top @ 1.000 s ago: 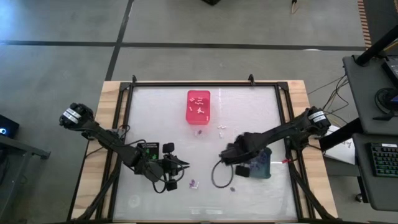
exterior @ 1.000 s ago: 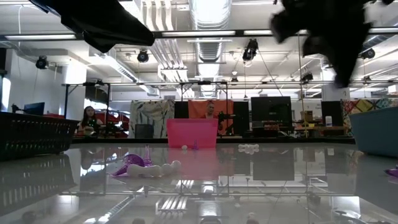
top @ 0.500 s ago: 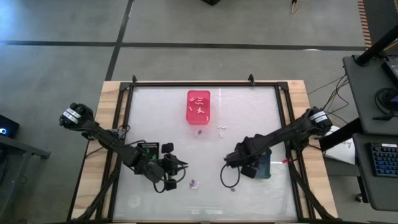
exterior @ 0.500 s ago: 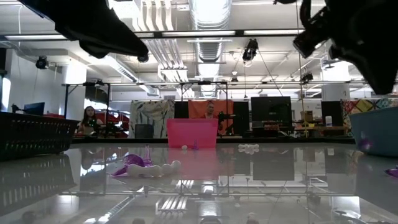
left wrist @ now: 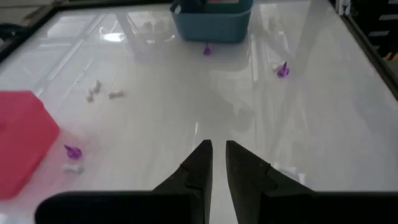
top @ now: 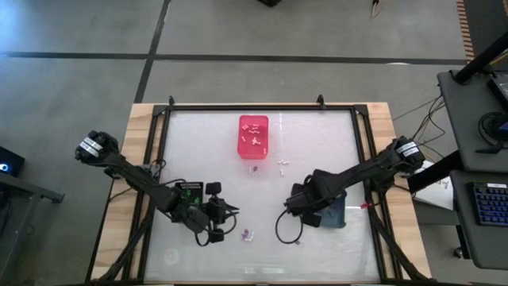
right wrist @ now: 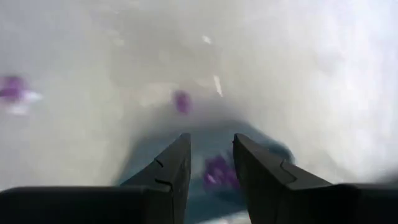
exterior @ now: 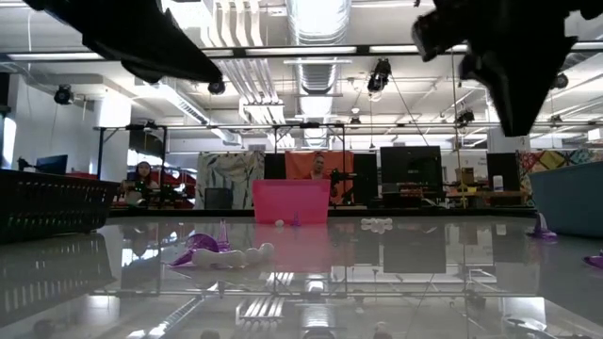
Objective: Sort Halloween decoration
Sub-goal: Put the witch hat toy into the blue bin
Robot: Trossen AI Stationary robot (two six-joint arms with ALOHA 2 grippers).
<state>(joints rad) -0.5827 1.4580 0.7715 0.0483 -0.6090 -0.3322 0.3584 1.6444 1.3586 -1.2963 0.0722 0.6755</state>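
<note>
Tiny purple, white pieces (left wrist: 283, 70) scattered.

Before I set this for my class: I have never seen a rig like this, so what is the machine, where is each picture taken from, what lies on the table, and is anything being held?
It is a robot with two dark arms over a table. One picture looks straight down, one looks level across the tabletop, and one camera sits on each wrist.

On the table stand a pink bin holding small white pieces, a grey-blue bin and a black bin. Tiny purple pieces and white pieces lie loose on the surface.

The left gripper hangs near the black bin, its fingers a narrow gap apart with nothing between them. The right gripper is open above the grey-blue bin, with a purple piece below it in the bin. Neither holds anything.
</note>
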